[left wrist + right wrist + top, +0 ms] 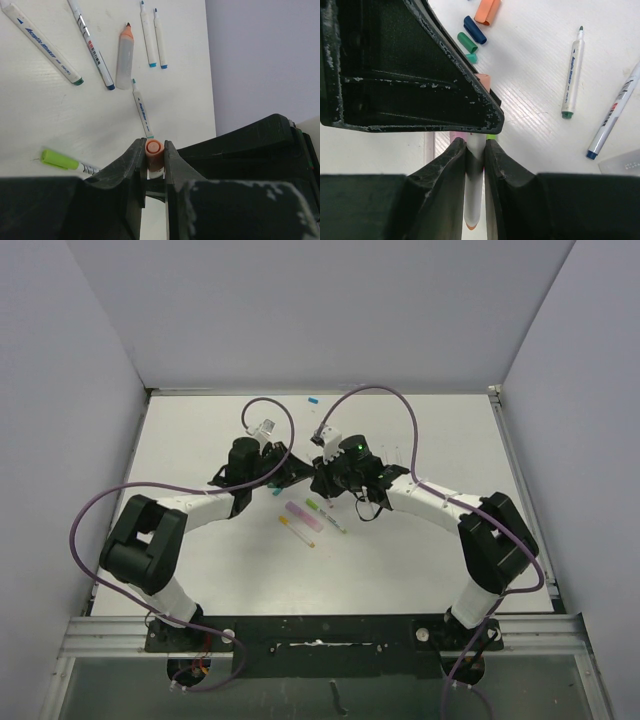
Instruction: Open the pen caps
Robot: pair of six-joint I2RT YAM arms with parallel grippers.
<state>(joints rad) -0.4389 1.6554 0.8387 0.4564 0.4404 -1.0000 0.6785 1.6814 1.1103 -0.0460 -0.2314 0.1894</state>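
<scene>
Both grippers meet above the table's middle and hold one thin pen between them. My left gripper (153, 145) is shut on its orange cap (153, 152); white barrel shows just below the cap. My right gripper (475, 143) is shut on the white barrel (474, 175), whose orange end points toward the camera. In the top view the left gripper (296, 468) and right gripper (319, 478) nearly touch. Loose caps lie on the table: orange (487, 11), blue (475, 30), green (467, 42), teal (471, 58).
Several pens lie under the grippers: an uncapped salmon highlighter (125, 55), a green-ended marker (572, 75), a blue pen (614, 122), a green-capped pen (60, 160), a lilac highlighter (303, 516), a yellow-ended pen (297, 531). A blue cap (312, 399) lies by the far edge.
</scene>
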